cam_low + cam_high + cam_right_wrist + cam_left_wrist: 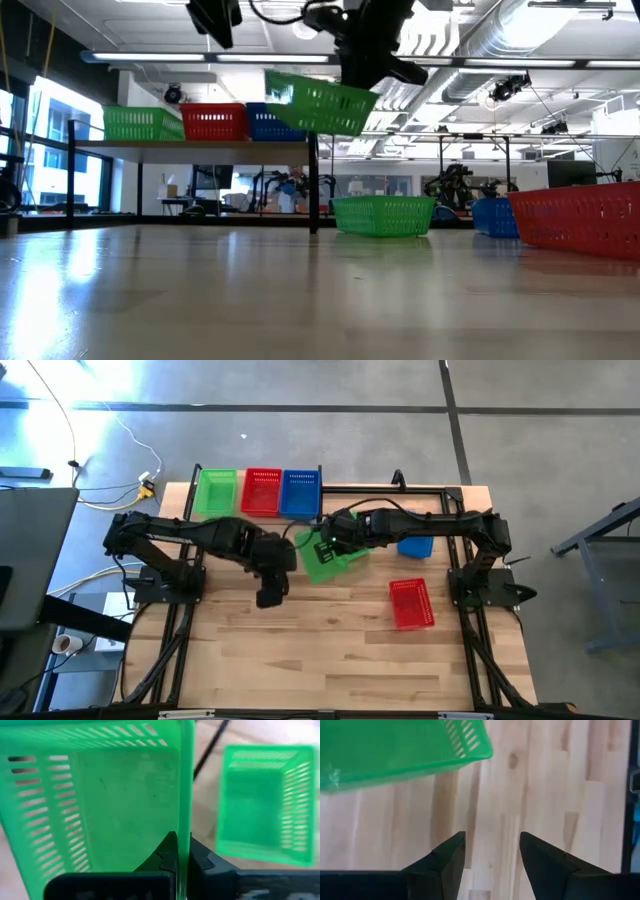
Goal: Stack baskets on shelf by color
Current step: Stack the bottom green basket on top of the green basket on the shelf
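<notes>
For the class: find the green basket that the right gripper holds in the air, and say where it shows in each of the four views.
High view: green basket at table centre.
Low view: it hangs tilted at upper middle.
Left wrist view: upper left.
Right wrist view: fills the left, its wall pinched.
Shared landmark: second green basket on the table.

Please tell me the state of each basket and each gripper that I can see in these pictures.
Green plastic lattice basket in the air: lifted, tilted, held by its wall.
Second green basket: on the table.
Green, red and blue baskets on the wooden shelf: side by side.
Red basket and blue basket: on the table.
Right gripper: shut on the wall.
Left gripper: open, empty.
</notes>
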`<action>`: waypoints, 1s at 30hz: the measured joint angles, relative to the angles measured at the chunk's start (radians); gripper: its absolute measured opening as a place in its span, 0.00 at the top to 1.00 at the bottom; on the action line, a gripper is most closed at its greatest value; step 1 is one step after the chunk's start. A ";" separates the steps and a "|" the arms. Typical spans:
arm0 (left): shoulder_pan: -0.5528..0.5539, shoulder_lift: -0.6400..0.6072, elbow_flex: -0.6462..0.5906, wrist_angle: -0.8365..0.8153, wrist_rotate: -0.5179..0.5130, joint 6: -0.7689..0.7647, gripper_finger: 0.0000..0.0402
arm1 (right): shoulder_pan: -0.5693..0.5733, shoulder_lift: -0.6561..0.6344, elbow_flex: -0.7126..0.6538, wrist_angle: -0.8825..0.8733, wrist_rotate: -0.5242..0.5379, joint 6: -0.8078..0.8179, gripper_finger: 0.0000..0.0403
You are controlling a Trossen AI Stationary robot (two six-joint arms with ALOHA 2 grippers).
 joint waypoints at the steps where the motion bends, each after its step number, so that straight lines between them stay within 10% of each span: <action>1: -0.015 0.000 0.000 0.000 0.000 0.004 0.56 | 0.008 0.000 0.000 0.003 -0.001 0.012 1.00; 18: -0.237 0.000 0.000 -0.007 -0.185 0.095 0.55 | 0.088 0.000 0.000 0.073 0.054 0.127 1.00; 30: -0.139 -0.058 0.000 -0.071 -0.264 0.059 0.57 | 0.162 0.000 0.000 0.020 0.134 0.031 1.00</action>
